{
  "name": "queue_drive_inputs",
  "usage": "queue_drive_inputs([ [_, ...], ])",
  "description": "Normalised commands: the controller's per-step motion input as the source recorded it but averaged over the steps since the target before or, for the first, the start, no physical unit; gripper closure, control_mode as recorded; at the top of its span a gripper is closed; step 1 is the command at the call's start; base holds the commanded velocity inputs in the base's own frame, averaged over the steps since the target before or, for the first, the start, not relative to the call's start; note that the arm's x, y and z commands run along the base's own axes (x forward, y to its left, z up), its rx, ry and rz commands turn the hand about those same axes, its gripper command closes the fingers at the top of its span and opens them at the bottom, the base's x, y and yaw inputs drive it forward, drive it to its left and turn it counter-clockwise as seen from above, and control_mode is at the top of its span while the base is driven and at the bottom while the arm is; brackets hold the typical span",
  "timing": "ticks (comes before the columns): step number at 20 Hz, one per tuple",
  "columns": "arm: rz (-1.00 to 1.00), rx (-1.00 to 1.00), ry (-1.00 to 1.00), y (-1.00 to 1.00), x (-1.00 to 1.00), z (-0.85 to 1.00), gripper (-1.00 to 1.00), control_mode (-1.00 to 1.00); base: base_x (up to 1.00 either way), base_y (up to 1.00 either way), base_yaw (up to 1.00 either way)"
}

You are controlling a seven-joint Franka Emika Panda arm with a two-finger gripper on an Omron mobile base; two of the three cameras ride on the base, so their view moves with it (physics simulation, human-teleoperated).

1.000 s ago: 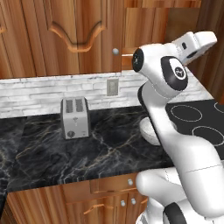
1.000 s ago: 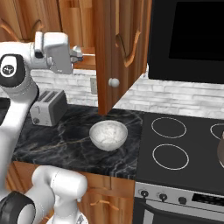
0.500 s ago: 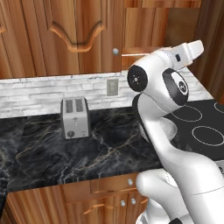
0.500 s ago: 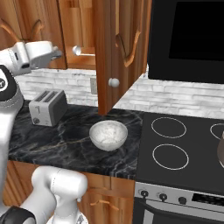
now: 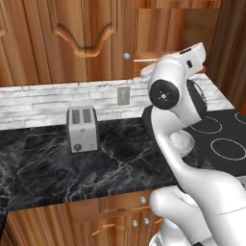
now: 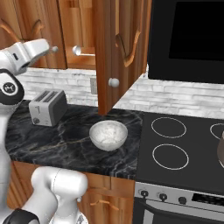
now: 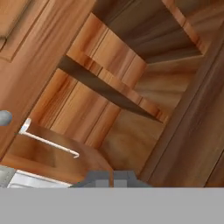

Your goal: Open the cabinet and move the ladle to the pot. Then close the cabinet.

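Note:
The cabinet (image 6: pixel 118 48) has its right door swung open and its left door (image 5: pixel 81 43) shut. On its lower shelf lies the ladle (image 6: pixel 84 51), slim and silvery; in the hand view the ladle (image 7: pixel 49 141) shows at lower left, beside the left door's knob (image 7: pixel 4 117). My gripper (image 7: pixel 113 176) is shut and holds nothing. It points up into the open cabinet from in front of it, apart from the ladle. A sliver of the pot (image 6: pixel 220 151) sits on the stove at the far right edge.
A white speckled bowl (image 6: pixel 108 134) rests on the black marble counter (image 6: pixel 65 135) below the open door. A silver toaster (image 5: pixel 82 129) stands against the back wall. The black stove (image 6: pixel 183 148) lies to the right, with a dark microwave (image 6: pixel 192 35) above it.
My hand has moved to the left, closer to the cabinet opening, and the elbow has swung lower. The ladle, bowl and toaster have stayed put.

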Motion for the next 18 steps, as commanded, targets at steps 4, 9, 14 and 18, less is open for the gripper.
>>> queue_drive_inputs([
  [4, 0.11, 0.00, 0.19, 0.60, 0.35, 0.00, -1.00, -1.00, 0.00, 0.00, 0.00],
  [9, 0.00, 0.00, 0.23, 0.14, 0.36, 0.00, -1.00, -1.00, 0.00, 0.00, 0.00],
  [14, 0.00, 0.02, 0.12, 0.02, 0.40, -0.02, -1.00, -1.00, 0.00, 0.00, 0.00],
  [18, 0.00, 0.00, 0.00, 0.21, 0.11, -0.08, -1.00, -1.00, 0.00, 0.00, 0.00],
])
